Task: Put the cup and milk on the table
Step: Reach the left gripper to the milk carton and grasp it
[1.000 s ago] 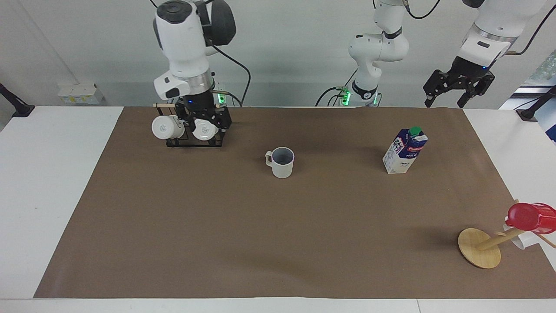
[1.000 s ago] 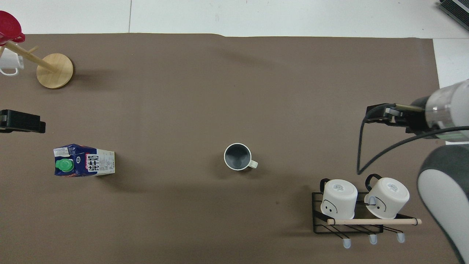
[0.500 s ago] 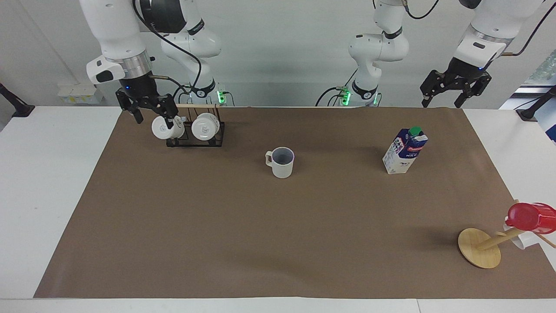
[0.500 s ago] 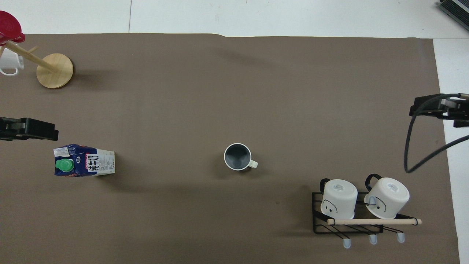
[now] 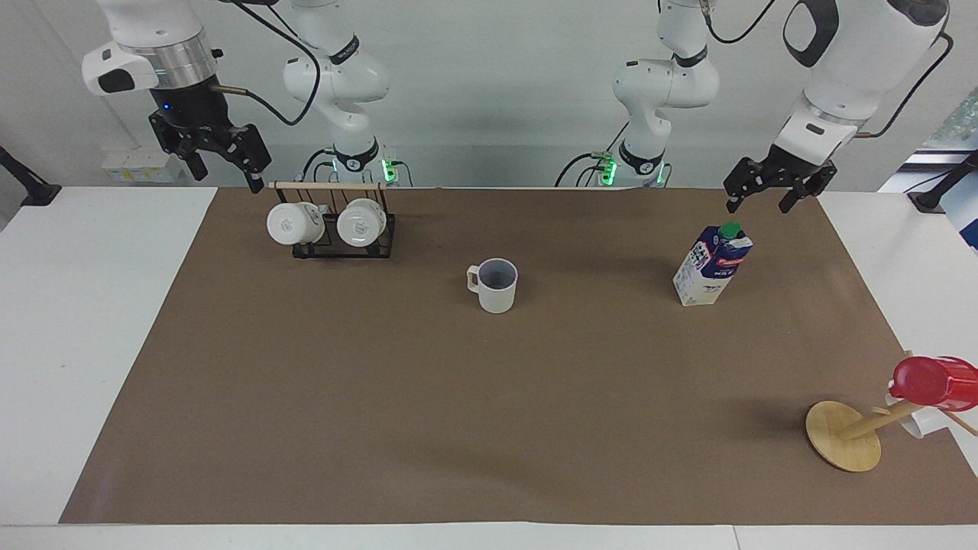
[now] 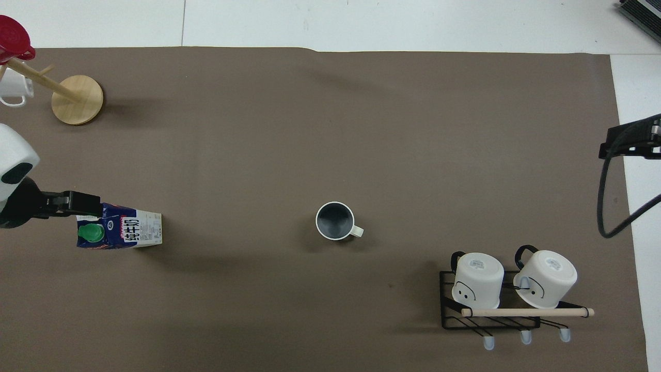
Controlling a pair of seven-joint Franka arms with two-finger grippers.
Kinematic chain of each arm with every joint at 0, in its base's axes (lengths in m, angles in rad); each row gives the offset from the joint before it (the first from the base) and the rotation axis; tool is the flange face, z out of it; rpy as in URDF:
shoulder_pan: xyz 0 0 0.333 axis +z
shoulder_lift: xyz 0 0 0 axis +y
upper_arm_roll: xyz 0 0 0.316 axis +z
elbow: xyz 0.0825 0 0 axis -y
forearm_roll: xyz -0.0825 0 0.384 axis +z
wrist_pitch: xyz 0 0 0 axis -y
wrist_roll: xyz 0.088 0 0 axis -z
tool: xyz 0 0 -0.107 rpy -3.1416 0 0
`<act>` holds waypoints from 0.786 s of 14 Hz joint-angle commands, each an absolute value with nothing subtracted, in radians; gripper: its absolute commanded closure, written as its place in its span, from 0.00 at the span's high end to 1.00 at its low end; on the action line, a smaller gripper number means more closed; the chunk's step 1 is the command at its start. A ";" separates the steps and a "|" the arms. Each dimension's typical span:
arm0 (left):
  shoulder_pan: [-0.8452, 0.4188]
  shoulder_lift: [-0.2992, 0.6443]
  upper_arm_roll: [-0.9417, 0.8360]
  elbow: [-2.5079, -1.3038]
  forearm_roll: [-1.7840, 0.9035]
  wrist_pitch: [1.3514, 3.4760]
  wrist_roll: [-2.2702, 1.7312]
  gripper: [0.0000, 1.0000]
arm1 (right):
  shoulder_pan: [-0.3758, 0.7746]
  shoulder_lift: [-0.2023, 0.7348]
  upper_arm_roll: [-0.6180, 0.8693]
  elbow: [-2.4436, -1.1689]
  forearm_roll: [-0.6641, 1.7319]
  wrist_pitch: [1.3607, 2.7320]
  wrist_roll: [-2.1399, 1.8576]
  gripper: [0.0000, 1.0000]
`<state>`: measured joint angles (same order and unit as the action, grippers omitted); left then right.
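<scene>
Since both of my grippers hang open and empty, nothing is held yet. Near the robots' edge of the table [image 5: 46,321], the rack [image 5: 336,229] carries two white mugs [image 5: 294,223]. My right gripper [image 5: 218,156] is over that corner, my left gripper [image 5: 770,191] just above the milk [image 5: 712,264], a tall, probably light carton best pinched across its flat sides. The cup [image 5: 495,285], stiff and likely breakable, stands mid-table, apparently empty. At the farthest corner, a wooden stand [image 5: 848,434] holds a red cup [image 5: 932,382].
</scene>
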<state>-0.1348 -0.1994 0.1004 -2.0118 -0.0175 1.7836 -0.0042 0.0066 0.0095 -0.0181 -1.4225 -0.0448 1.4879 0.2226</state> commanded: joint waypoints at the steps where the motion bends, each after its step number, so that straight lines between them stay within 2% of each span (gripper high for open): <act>1: -0.133 -0.275 0.094 -2.143 0.024 1.876 0.018 1.00 | -0.005 0.000 -0.006 -1.428 -0.038 1.465 0.186 1.00; 6: -0.115 -0.270 0.094 -2.270 0.031 2.048 0.064 1.00 | -0.003 0.000 -0.005 -1.428 -0.038 1.466 0.193 1.00; 9: -0.114 -0.272 0.094 -2.284 0.031 2.063 0.071 1.00 | -0.003 0.000 -0.006 -1.428 -0.038 1.466 0.193 1.00; 11: -0.114 -0.270 0.095 -2.281 0.031 2.056 0.075 0.79 | -0.003 0.000 -0.006 -1.428 -0.038 1.466 0.193 1.00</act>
<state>-0.1235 -0.2391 0.0996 -2.2529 0.0135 2.0383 0.0600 0.0070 0.0093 -0.0130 -1.4226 -0.0443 1.4769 0.2113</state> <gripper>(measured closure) 0.075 0.000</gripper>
